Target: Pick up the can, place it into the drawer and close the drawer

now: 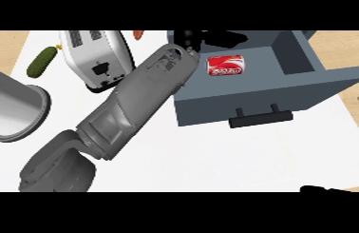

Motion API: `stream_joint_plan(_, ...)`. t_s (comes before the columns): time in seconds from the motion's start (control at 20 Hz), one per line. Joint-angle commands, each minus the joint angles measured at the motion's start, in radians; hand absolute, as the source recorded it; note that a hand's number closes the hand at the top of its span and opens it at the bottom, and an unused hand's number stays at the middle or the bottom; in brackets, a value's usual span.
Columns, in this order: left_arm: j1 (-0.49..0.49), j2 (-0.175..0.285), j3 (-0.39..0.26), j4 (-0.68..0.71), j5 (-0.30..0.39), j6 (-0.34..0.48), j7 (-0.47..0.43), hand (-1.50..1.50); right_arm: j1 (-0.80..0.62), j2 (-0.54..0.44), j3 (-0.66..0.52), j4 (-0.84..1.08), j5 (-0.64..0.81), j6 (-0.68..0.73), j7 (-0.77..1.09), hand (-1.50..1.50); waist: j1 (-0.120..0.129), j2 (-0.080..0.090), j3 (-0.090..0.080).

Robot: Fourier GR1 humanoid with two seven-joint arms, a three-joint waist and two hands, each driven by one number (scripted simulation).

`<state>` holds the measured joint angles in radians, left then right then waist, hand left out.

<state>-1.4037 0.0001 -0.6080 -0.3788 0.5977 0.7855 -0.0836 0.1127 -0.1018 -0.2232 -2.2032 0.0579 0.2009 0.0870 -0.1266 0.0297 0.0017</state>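
Observation:
A red can (pixel 226 65) with white lettering lies on its side inside the open grey drawer (pixel 308 80), near the drawer's back left. My left forearm stretches diagonally from the lower left up to the drawer. My left hand (pixel 191 39) hovers over the drawer's far left corner, just above and left of the can, open and apart from it. The drawer's black handle (pixel 261 117) faces me on its front panel. Only a dark sliver of my right hand (pixel 326 189) shows at the lower right edge.
A white toaster (pixel 98 56) stands left of the forearm, with a green cucumber (pixel 42 62) to the left of it. A grey round pot (pixel 17 111) sits at the left edge. A small orange vegetable (pixel 137 34) lies behind the toaster. The white counter (pixel 210 156) runs in front of the drawer.

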Motion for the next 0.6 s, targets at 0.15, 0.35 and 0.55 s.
stream_joint_plan(0.15,-0.004,0.000,0.004,-0.036,0.066,0.005,-0.010,-1.50,-0.025,-0.054,0.052,-0.017,0.185,-0.001,-0.071,-1.50,0.027,-0.004,0.000)
stream_joint_plan(0.35,-0.062,0.000,-0.002,-0.067,0.097,0.039,0.022,-1.50,-0.008,-0.064,0.099,0.005,0.293,-0.008,-0.128,-1.50,0.045,-0.011,0.000)
stream_joint_plan(0.55,-0.014,0.000,0.011,-0.078,0.104,0.052,-0.059,-1.50,-0.064,-0.113,0.123,0.012,0.446,-0.036,-0.084,-1.50,0.076,-0.015,-0.002)
